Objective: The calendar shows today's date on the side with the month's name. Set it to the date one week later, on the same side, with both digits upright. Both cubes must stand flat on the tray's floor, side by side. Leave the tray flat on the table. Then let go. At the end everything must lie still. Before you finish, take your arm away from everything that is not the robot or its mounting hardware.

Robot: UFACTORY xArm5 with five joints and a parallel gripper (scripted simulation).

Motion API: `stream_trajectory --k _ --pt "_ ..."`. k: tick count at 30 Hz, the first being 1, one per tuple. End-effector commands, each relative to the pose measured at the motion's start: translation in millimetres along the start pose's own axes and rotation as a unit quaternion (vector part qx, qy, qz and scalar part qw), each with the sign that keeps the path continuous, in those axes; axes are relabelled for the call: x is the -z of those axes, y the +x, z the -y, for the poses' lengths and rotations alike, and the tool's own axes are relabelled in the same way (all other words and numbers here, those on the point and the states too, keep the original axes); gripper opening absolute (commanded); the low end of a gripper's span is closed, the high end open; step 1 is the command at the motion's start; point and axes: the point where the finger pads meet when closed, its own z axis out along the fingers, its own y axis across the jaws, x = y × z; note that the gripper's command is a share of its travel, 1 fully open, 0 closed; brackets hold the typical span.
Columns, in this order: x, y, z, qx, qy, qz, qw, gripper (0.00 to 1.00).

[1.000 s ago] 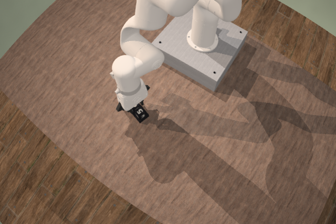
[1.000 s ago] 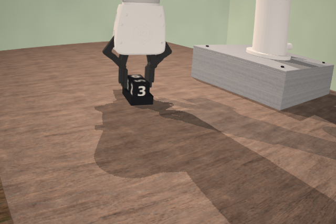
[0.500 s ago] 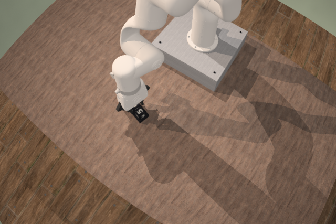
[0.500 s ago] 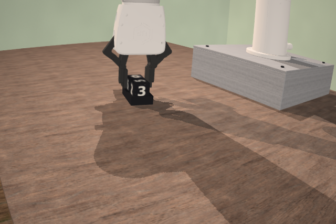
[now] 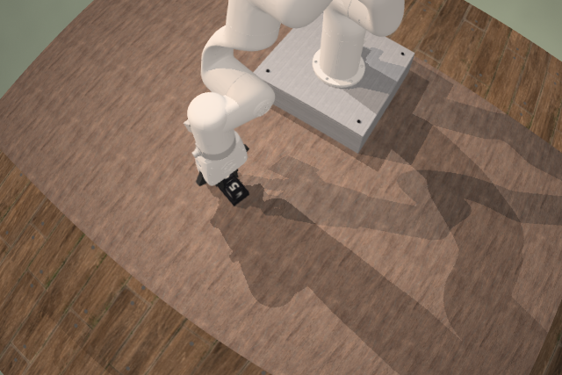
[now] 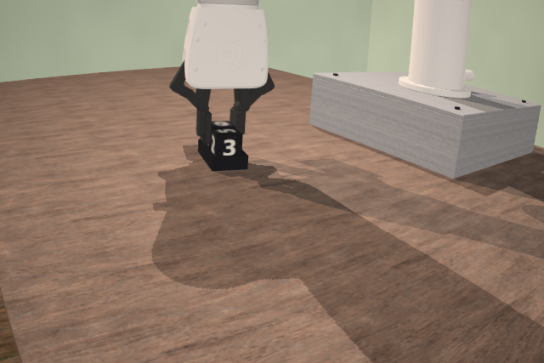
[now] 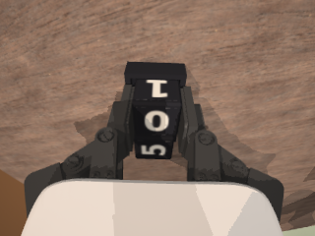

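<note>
The black tray (image 6: 230, 162) (image 7: 155, 72) is flat on the table, with two black cubes side by side in it. The near cube (image 5: 233, 188) (image 6: 229, 141) (image 7: 154, 149) has a 5 on top and a 3 on its outer end face; its left face is partly covered by a finger. The far cube (image 6: 221, 123) (image 7: 157, 121) has a 0 on top and a 1 on its outer end face, seen in the wrist view. My gripper (image 6: 223, 134) (image 7: 157, 99) points down, its fingers shut on the far cube from both long sides. The cubes' bottoms are hidden.
The grey robot base block (image 5: 313, 107) (image 6: 382, 130) stands right of the tray in the exterior view. The arm's shadow falls across the brown table top (image 5: 113, 67) (image 6: 87, 306) around the tray.
</note>
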Motion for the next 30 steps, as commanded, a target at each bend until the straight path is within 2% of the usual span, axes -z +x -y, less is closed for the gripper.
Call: stream_trajectory --k 1,25,30 --pt "0.7 -0.1 1.1 0.000 0.001 0.000 1.000 0.29" --pt "0.8 -0.1 1.1 0.000 0.001 0.000 1.000 0.29" --pt "10.3 -0.1 1.1 0.000 0.001 0.000 1.000 0.29"
